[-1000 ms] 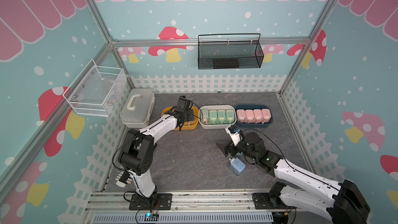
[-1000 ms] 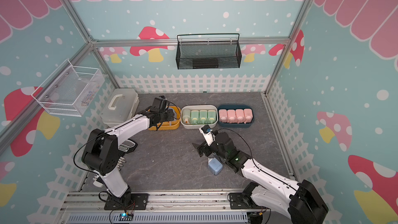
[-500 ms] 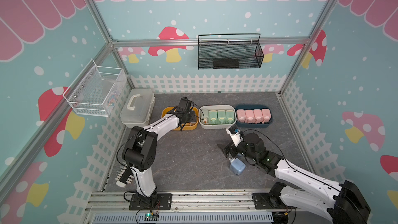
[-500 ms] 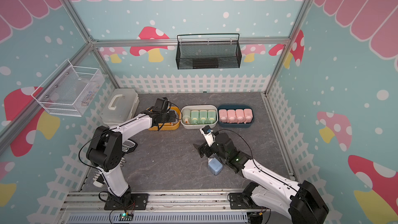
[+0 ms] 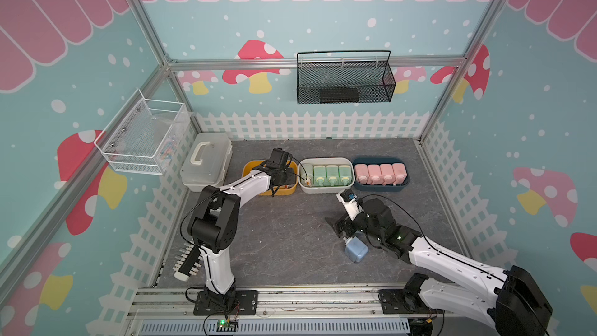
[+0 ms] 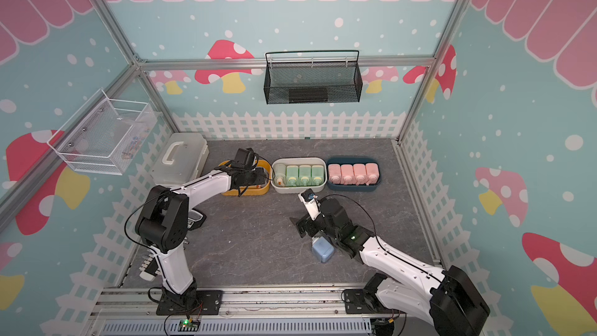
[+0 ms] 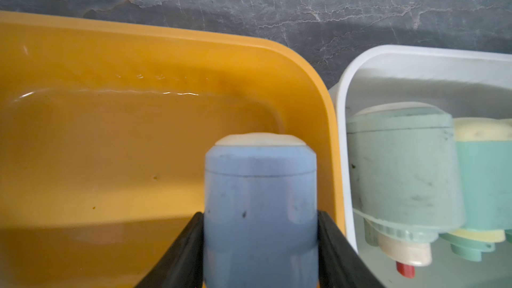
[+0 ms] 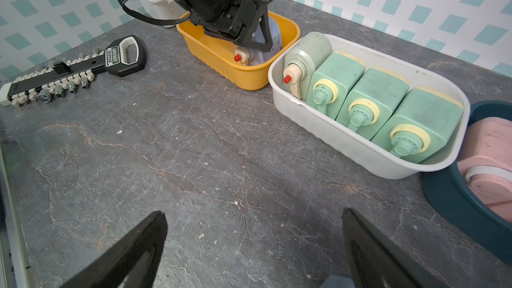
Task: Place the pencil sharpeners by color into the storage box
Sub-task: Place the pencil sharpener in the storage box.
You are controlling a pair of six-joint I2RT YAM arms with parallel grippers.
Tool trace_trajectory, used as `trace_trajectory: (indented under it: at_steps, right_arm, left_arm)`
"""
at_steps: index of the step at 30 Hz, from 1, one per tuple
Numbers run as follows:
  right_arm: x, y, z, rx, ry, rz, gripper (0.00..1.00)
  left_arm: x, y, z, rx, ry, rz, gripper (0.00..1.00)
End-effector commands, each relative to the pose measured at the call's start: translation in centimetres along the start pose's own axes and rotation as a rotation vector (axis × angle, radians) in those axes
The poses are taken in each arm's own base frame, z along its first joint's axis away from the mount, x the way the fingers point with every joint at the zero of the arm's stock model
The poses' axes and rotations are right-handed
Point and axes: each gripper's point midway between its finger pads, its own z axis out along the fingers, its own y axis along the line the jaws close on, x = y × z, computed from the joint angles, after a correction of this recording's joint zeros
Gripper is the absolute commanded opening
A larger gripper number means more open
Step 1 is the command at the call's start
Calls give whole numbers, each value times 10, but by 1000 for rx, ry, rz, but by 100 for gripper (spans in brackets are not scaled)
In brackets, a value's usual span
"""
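Note:
My left gripper (image 7: 260, 214) is shut on a blue pencil sharpener (image 7: 260, 178) with a cream end, holding it inside the yellow storage box (image 7: 166, 34) near the wall next to the white box (image 7: 415, 54). In both top views the left gripper (image 5: 284, 177) sits low in the yellow box (image 5: 250, 166). Several green sharpeners (image 8: 374, 98) fill the white box, and pink sharpeners (image 8: 487, 162) fill the dark blue box (image 5: 381, 188). My right gripper (image 8: 253, 214) stands open over bare table. Another blue sharpener (image 5: 356, 250) lies just under its wrist.
A socket rail with a black handle (image 8: 69, 70) lies on the table left of the yellow box. A white lidded case (image 5: 206, 164) stands at the back left. A white wire basket (image 5: 142, 137) and a black mesh basket (image 5: 344, 82) hang on the walls.
The left gripper has moved slightly down into the yellow box with the blue sharpener still in it. The right arm has barely moved.

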Motion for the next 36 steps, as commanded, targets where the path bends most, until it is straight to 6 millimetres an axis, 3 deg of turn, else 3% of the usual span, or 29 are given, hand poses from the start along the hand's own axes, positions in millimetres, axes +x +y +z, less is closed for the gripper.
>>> trace_trajectory:
  at_steps: [1, 21, 30, 36]
  right_arm:
    - [-6, -1, 0, 5, 0, 8, 99]
    - [-2, -3, -2, 11, 9, 15, 99]
    - [-3, -3, -2, 13, 8, 16, 99]
    - [-4, -4, -2, 20, 14, 12, 98]
  left_arm:
    - [-14, -11, 0, 42, -27, -15, 7]
    - [-7, -20, 3, 54, -5, 10, 38]
    - [-7, -23, 2, 57, 7, 34, 43]
    - [-6, -26, 2, 56, 7, 66, 54]
